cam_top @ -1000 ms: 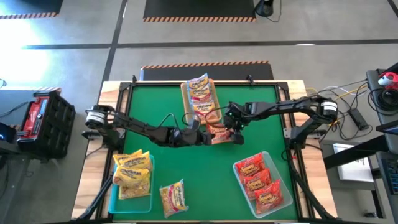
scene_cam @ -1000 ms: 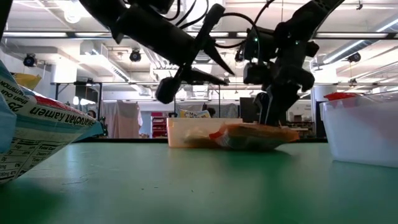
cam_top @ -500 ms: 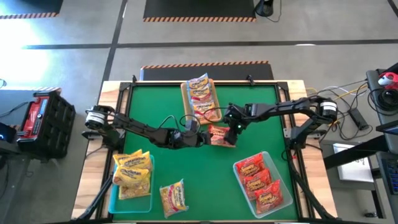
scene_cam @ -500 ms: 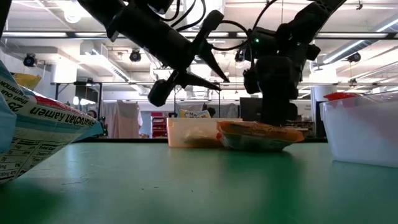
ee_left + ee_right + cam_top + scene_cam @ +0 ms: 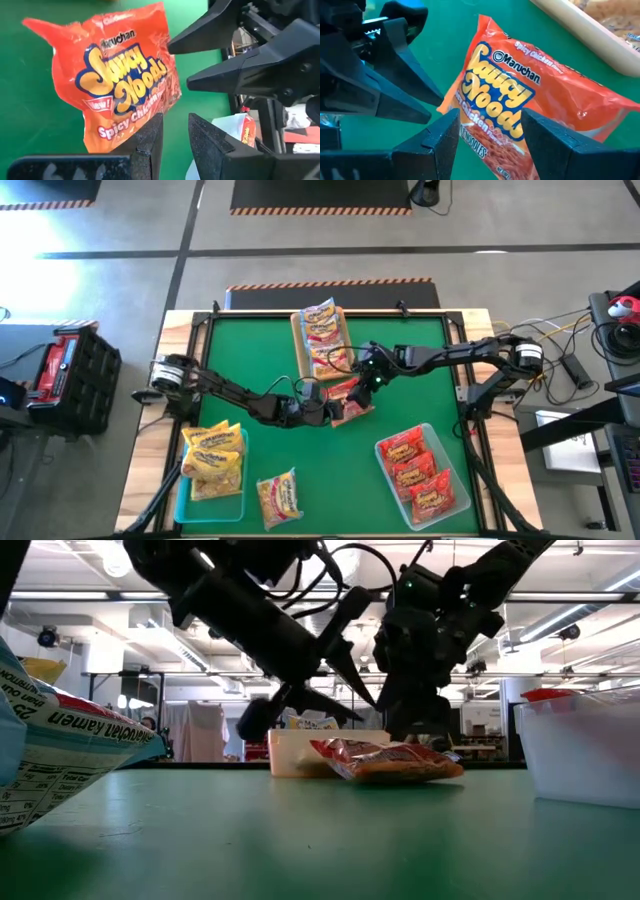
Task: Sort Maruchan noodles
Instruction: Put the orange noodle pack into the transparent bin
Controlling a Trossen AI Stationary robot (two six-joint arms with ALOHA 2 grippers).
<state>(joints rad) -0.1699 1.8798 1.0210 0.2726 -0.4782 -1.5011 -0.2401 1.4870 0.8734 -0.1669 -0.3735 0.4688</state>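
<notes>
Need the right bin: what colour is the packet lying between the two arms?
Orange-red, with yellow lettering outlined in blue, on the packet. The right wrist view shows it best.

Cut off at the low view's left edge: a ramen packet [image 5: 60,755]; print on tray packets [image 5: 415,472] too small to read.

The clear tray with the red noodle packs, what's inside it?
Three red noodle packets lie in a row inside the clear tray, filling most of it. Whether more packets sit under them cannot be seen, since the top ones cover the tray's floor.
</notes>
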